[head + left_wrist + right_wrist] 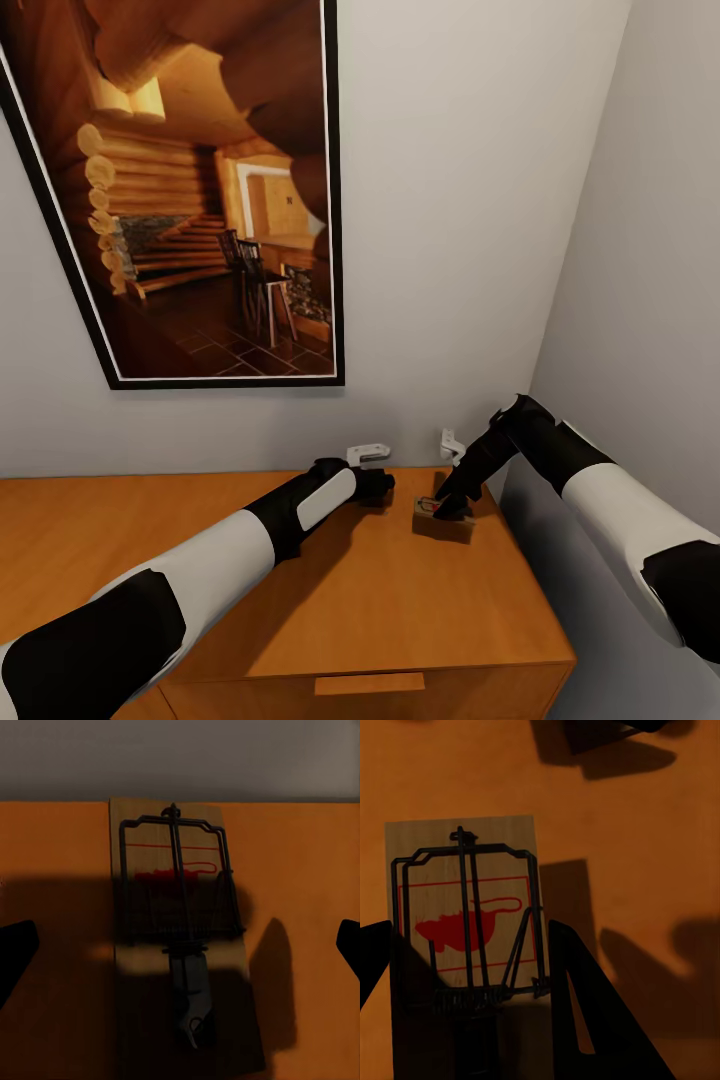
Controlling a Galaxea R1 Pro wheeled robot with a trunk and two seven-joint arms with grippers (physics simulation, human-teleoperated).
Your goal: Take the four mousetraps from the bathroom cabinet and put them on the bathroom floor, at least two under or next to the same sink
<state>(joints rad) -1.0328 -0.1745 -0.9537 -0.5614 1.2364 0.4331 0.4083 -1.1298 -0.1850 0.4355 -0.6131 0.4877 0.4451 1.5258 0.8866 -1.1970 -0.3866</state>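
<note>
A tan mousetrap [430, 515] with a red mouse print sits near the back right of the orange-brown cabinet [380, 600] top. My right gripper [452, 507] is on it. In the right wrist view its dark fingers [577, 997] press both long edges of this mousetrap [465, 915], which looks slightly raised over its shadow. My left gripper [378, 487] hovers by the back wall. In the left wrist view another mousetrap [176, 922] lies flat on the cabinet [300, 870] against the wall, and the left gripper [180, 945] is open wide over it, its fingertips [15, 949] at the view's sides.
A large framed picture [200, 190] hangs on the grey wall above the cabinet. Two small white parts of the grippers stick out near the wall. The side wall [640, 300] closes in at the cabinet's right end. A drawer handle [368, 684] shows at the front.
</note>
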